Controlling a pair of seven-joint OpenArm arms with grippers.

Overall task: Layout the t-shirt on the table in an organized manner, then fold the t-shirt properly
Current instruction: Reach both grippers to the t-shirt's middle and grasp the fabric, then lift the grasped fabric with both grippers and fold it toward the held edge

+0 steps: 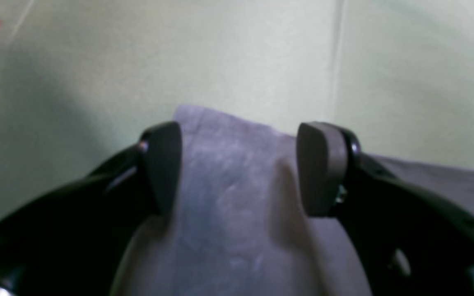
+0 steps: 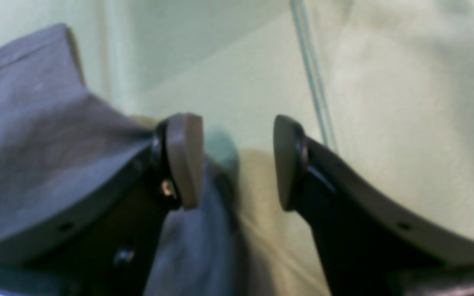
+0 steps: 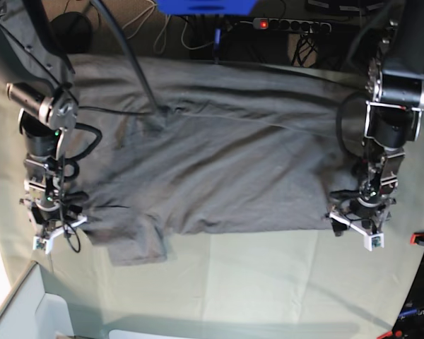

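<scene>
This looks like a robotics lab or test bench rather than a home: two black jointed robot arms [image 3: 46, 120] stand over a wide table covered in pale sage-green cloth [image 3: 268, 282], which is pinned at its edge by small red clips [image 3: 418, 239]; behind the table a black power strip with a glowing red switch [image 3: 291, 25] lies among loose tangled black and white cables [image 3: 145, 25] on the floor

My base camera looks straight down over the whole bench [image 3: 268, 282]; my two wrist cameras peer close past each gripper, sharing the t-shirt's [image 3: 219, 162] edges.
</scene>
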